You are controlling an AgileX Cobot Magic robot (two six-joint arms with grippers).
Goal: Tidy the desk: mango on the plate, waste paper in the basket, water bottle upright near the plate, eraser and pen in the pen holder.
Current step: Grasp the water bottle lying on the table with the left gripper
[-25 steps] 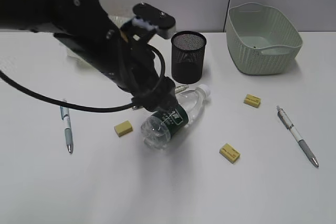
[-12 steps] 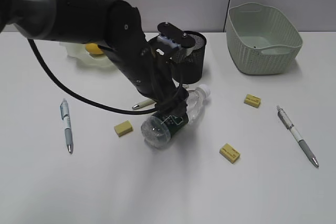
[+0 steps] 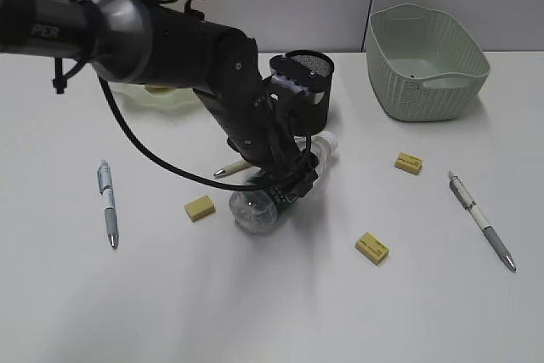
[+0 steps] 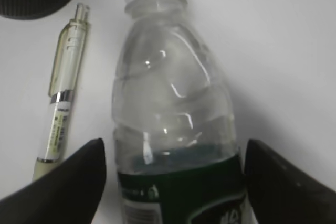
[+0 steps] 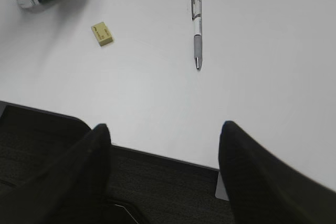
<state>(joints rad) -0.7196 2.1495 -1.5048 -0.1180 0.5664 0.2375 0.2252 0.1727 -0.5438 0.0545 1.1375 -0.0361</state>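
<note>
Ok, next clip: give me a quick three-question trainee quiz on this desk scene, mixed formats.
1. True or false: the water bottle stands upright.
2. The left gripper has its jaws: A) shut on a pen, B) open on either side of the bottle, C) open above the basket.
3. Fill in: the exterior view shows ___ yellow erasers loose on the desk.

Key
1. False; it lies on its side.
2. B
3. Three

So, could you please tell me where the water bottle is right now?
In the exterior view the water bottle lies on its side mid-desk, just in front of the pen holder, with the open left gripper straddling it.
</note>
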